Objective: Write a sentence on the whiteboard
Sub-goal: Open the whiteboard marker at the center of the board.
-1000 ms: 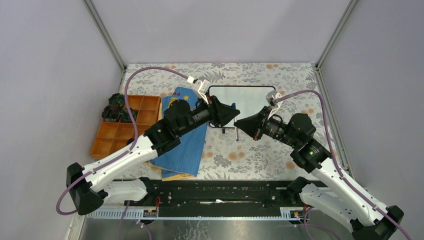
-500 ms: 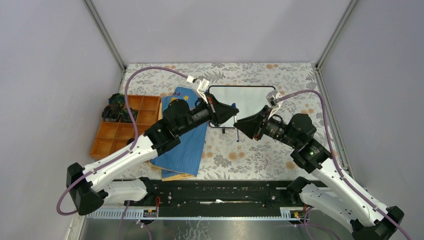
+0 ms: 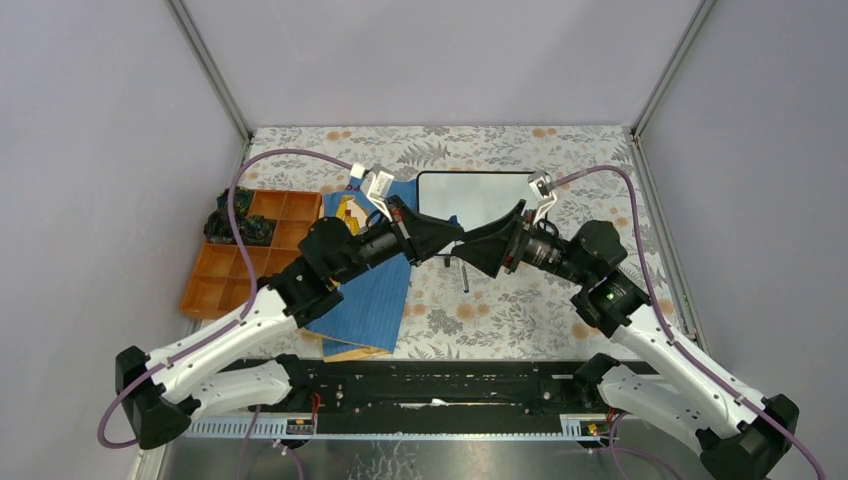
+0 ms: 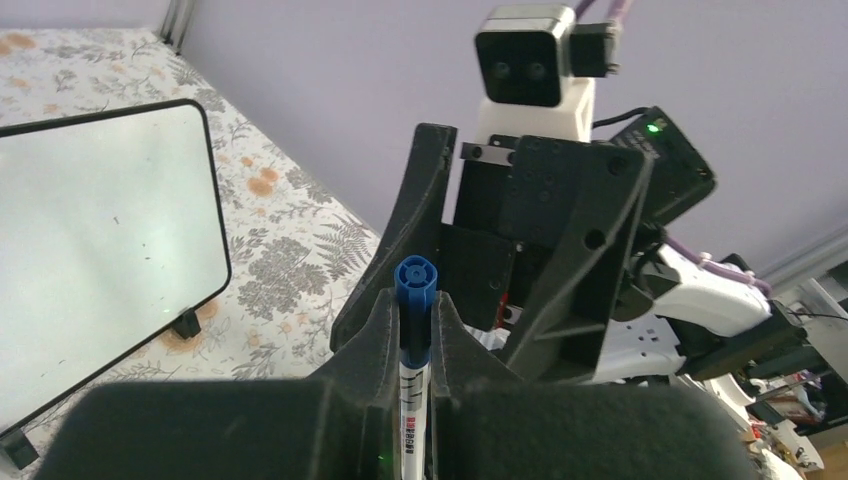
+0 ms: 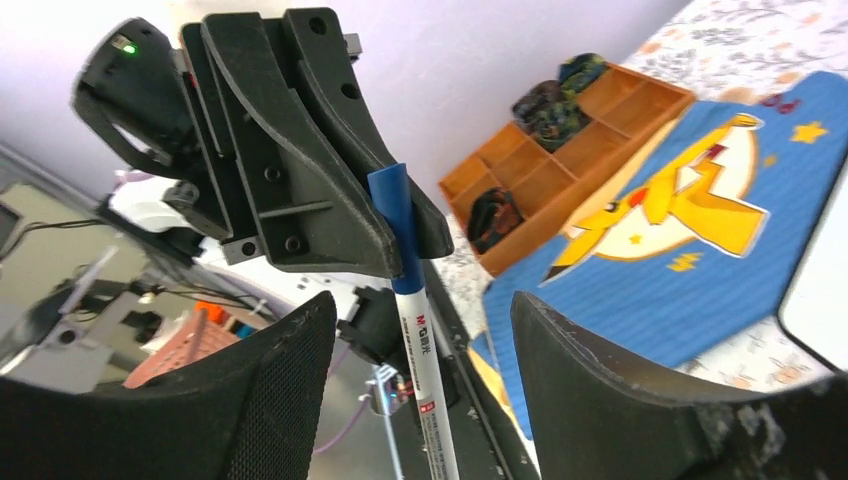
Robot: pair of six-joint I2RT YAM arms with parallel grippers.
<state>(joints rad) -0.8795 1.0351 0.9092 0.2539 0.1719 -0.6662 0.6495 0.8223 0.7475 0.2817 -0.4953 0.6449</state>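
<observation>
Clamping the marker (image 4: 413,296), the left gripper (image 3: 453,238) is held at the near edge of the whiteboard (image 3: 478,190); the right gripper (image 5: 420,318) is spread open.

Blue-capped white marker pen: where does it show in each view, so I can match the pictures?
Top external: blue-capped white marker pen, centre, just in front of the black-framed white whiteboard.
Left wrist: bottom centre, cap up, clamped in the left hand.
Right wrist: centre-left, inside the open right hand.
Shared landmark: that whiteboard, left and right edge.
</observation>
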